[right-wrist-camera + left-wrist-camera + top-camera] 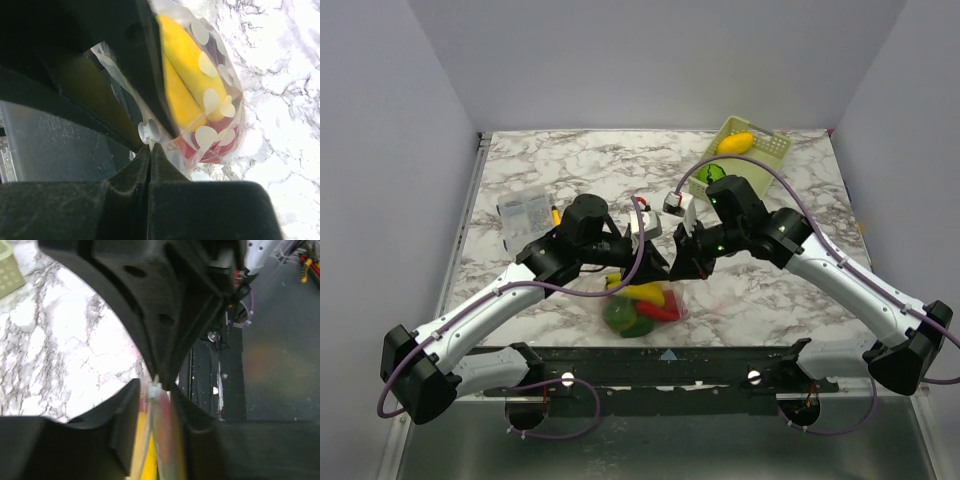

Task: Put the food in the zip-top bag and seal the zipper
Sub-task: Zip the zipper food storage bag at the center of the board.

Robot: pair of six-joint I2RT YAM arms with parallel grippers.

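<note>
Grips with the right hand [150,150] fully closed, pinching the zipper [120,80], a narrow clear sealing strip, just beside its small white slider tab [149,131]. Straddles the same edge with the left hand [156,401], jaws partly apart and seemingly clamping nothing. Lets the clear, crinkly, heart-printed zip-top bag [222,107] hang below both hands, with its belly down on the white marbled table [570,170]. Shows inside the bag a glossy yellow toy banana [182,65], a red toy pepper [212,150] and a green piece [618,315]. Leaves one yellow toy piece [735,143] well beyond the bag and to its right, in a pale-green lattice basket [772,150].

Cannot tell how much of the mouth is already shut.

Could seal too soon and lock that yellow piece out. Could lose the thin film, with only one hand clamped, letting the mouth sag and twist. Could skip or jam the track if the left jaws close on loose film instead of the strip. Could drag the whole bag across the table rather than run the seal, with nothing anchoring the far end. Could knock fingers together, both hands crowding one spot above the bag.
</note>
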